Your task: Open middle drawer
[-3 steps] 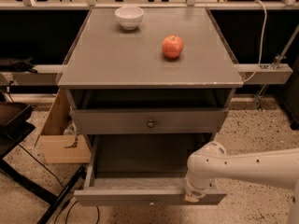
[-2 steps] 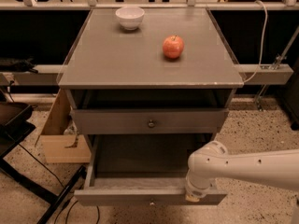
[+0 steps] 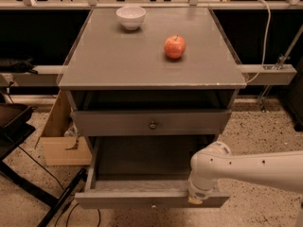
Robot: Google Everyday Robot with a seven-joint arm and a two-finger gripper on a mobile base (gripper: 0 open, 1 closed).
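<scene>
Middle drawer [image 3: 137, 200], w/ wide flat grey front & small round knob at centre, is seen pulled well out past the near edge of the grey tabletop [image 3: 118, 65], its inside exposed. The taller-fronted grey top drawer [image 3: 113, 123] above it is seen almost flush w/ the cabinet. The gripper [image 3: 196, 197] on the white robot arm [image 3: 255, 167] is placed at the middle drawer front's upper rim, twd its right end, below the near-right corner. Its grasp state can't be told. A white round bowl [image 3: 130, 17] is set nr the far edge, left of centre. A red apple [image 3: 174, 47] is set right of centre, well apart.
</scene>
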